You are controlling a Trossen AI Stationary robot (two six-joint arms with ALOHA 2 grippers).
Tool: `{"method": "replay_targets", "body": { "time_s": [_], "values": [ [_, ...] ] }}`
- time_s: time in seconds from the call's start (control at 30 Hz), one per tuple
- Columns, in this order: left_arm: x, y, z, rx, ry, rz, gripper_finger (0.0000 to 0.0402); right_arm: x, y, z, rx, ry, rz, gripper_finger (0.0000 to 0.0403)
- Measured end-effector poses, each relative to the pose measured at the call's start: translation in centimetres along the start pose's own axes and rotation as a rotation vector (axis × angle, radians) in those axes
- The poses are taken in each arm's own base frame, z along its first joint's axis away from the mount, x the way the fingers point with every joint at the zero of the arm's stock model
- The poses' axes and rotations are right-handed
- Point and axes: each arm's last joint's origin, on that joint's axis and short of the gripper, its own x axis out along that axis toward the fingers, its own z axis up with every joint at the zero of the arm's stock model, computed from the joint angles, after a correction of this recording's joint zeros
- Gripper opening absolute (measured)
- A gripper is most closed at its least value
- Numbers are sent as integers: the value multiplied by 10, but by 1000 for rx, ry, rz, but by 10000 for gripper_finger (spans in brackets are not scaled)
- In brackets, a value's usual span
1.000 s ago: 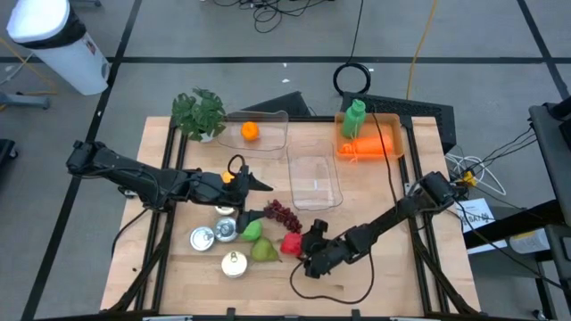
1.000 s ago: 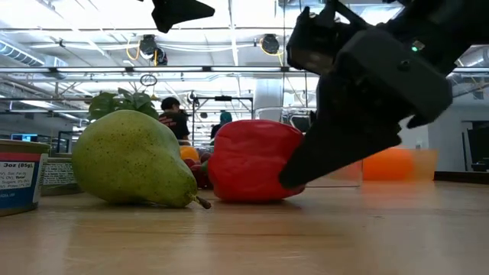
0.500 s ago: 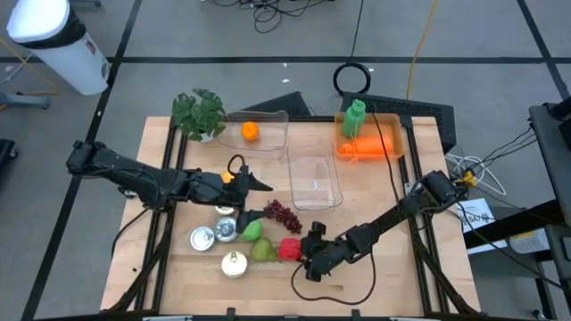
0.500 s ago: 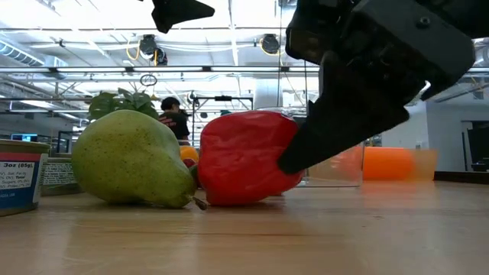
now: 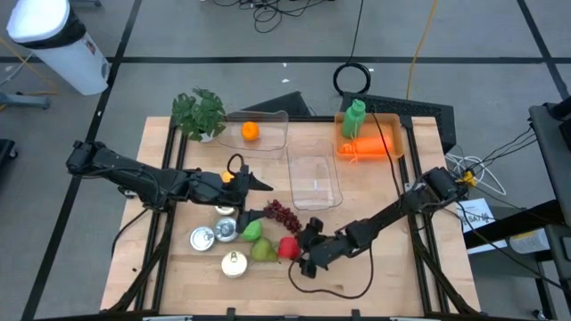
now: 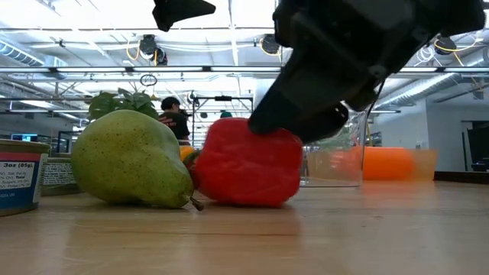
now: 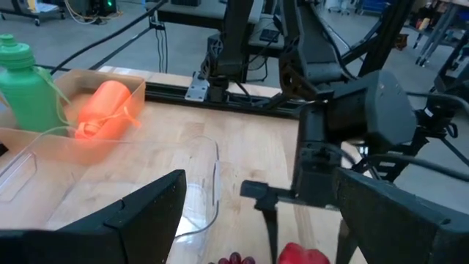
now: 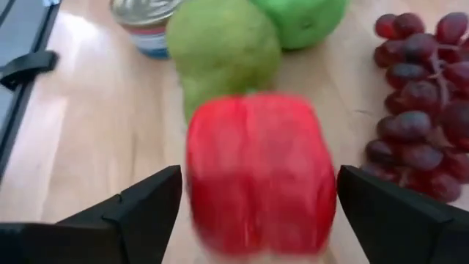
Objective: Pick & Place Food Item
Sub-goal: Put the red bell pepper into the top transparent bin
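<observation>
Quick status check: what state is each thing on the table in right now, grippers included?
Red pepper: on the table, touching the pear, not lifted.
Pear: lying on its side.
Right gripper: open, a finger on either side of the pepper.
Left gripper: open, empty, above the table.
Clear bin: empty.

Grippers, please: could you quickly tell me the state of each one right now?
Left gripper: open, empty, above the table.
Right gripper: open, fingers either side of the red pepper, not gripping.

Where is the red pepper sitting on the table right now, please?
In the high view the red pepper lies at the table's near middle, against the green pear on its left, with the right gripper open around it and the grapes just behind.
</observation>
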Motion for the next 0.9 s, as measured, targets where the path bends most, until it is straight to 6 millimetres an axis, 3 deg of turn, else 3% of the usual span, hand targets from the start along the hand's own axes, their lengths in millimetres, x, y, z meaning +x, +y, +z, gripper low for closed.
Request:
{"method": "replay_targets", "body": {
  "time_s": [0.6,0.9],
  "values": [
    [0,0,0,1,-4,-1,351,5,-2,-3,-57,4,-11,339],
    [0,-1,3,-4,-29,-6,351,6,-4,-2,-66,4,-19,277]
  ]
}}
